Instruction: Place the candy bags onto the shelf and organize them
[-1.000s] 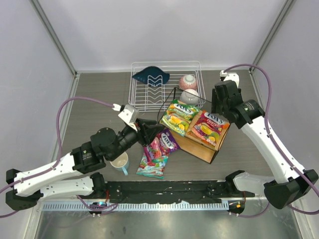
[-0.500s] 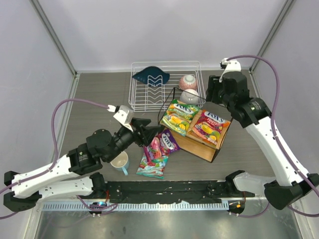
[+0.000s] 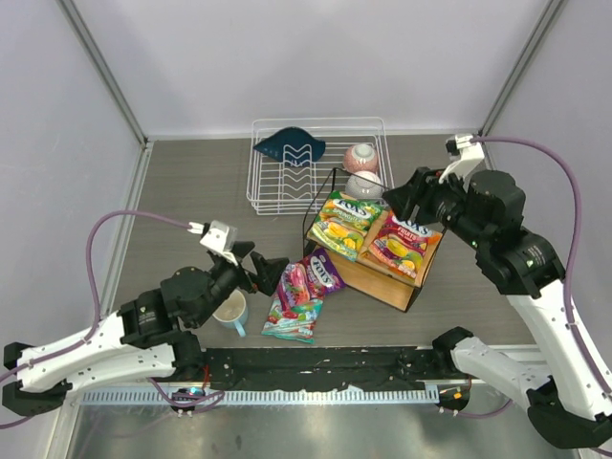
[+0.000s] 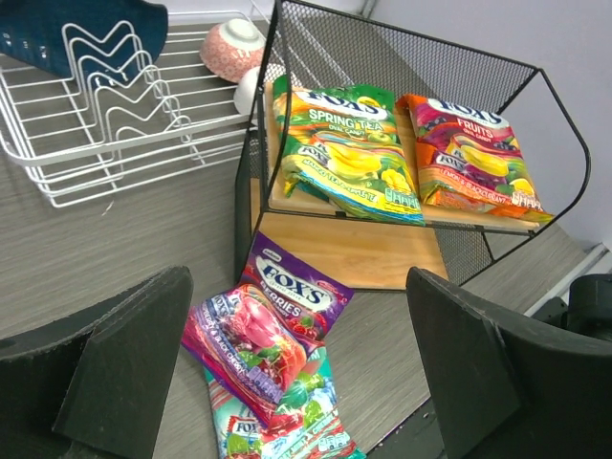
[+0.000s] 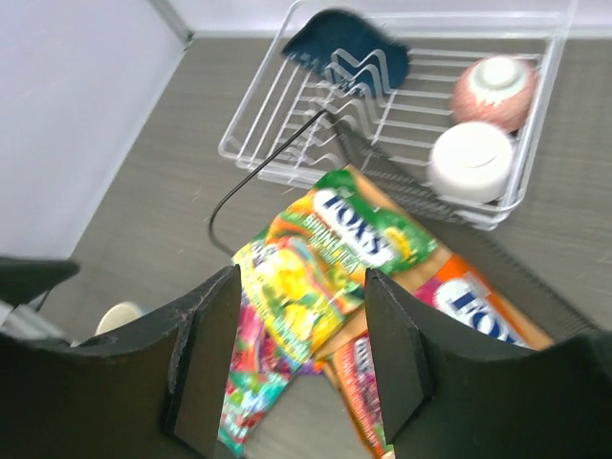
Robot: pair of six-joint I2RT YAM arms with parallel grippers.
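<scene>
Two candy bags lie side by side on the shelf's [image 3: 378, 278] tan board: a green one [image 3: 342, 222] and an orange-red one [image 3: 402, 247]. On the table left of the shelf, a purple bag [image 3: 311, 277] lies partly over a teal bag [image 3: 292, 320]. My left gripper [image 3: 261, 265] hovers just left of that pile, open wide and holding nothing; its wrist view shows the purple bag [image 4: 277, 316] and teal bag [image 4: 287, 421] below its fingers [image 4: 124, 363]. My right gripper [image 3: 406, 198] hangs open above the shelf's back right.
A white wire dish rack [image 3: 316, 163] stands behind the shelf with a dark blue dish [image 3: 290, 146] and two bowls [image 3: 361, 159] in it. A pale mug [image 3: 229, 308] sits beside my left arm. Metal frame posts rise at the table's back corners.
My left gripper has opened wide and pulled back to the left, away from the purple bag. My right arm has risen higher above the shelf.
</scene>
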